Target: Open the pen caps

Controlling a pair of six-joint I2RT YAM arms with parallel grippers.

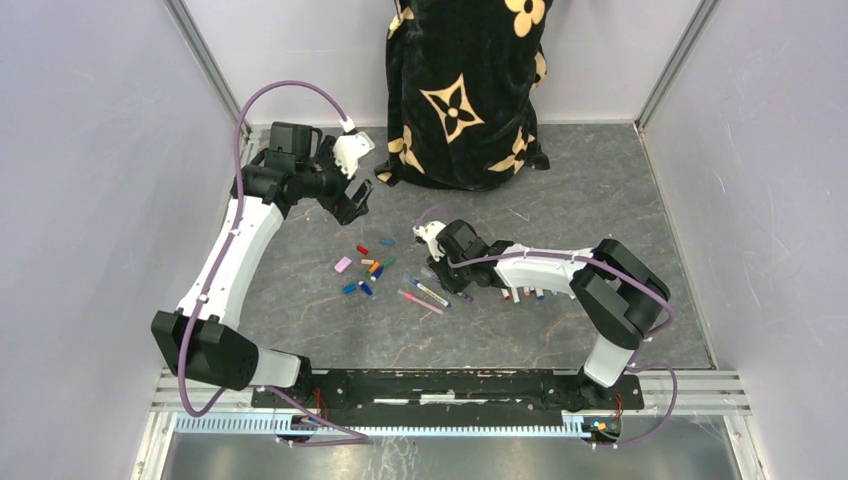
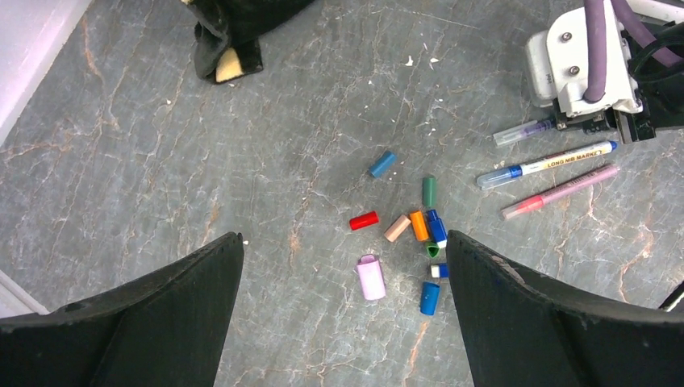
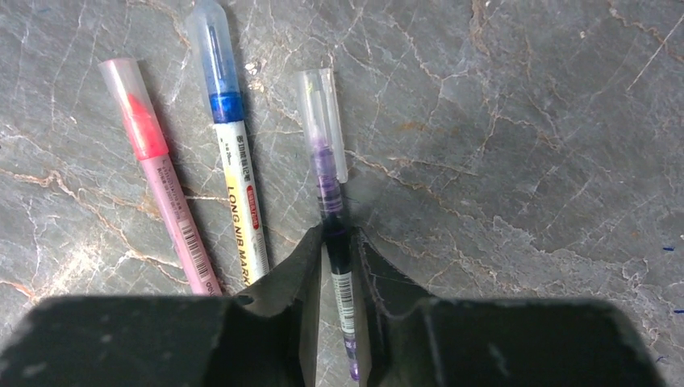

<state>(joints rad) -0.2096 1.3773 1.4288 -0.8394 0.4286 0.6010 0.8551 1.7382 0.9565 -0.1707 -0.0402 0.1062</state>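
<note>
Grey veined stone covers the table (image 1: 600, 200), where we find the right pincer (image 3: 337, 235) closed on the dark barrel of a purple pen (image 3: 327, 165). The pen's clear cap (image 3: 316, 101) is on and points away from the fingers. Just beside it lie a blue pen (image 3: 232, 153) and a pink pen (image 3: 157, 185), both capped, roughly parallel and flat on the stone. To their left we see the loose caps (image 2: 419, 226) scattered in a small cluster: pink, red, orange, green, tan and several blue. The left pincer (image 2: 343, 240) hangs above that cluster, fingers spread wide with nothing between them. More pens (image 1: 525, 294) show partly under the right arm; we cannot tell whether they are capped. A black cloth (image 1: 465, 90) with gold flowers stands at the far edge.
</note>
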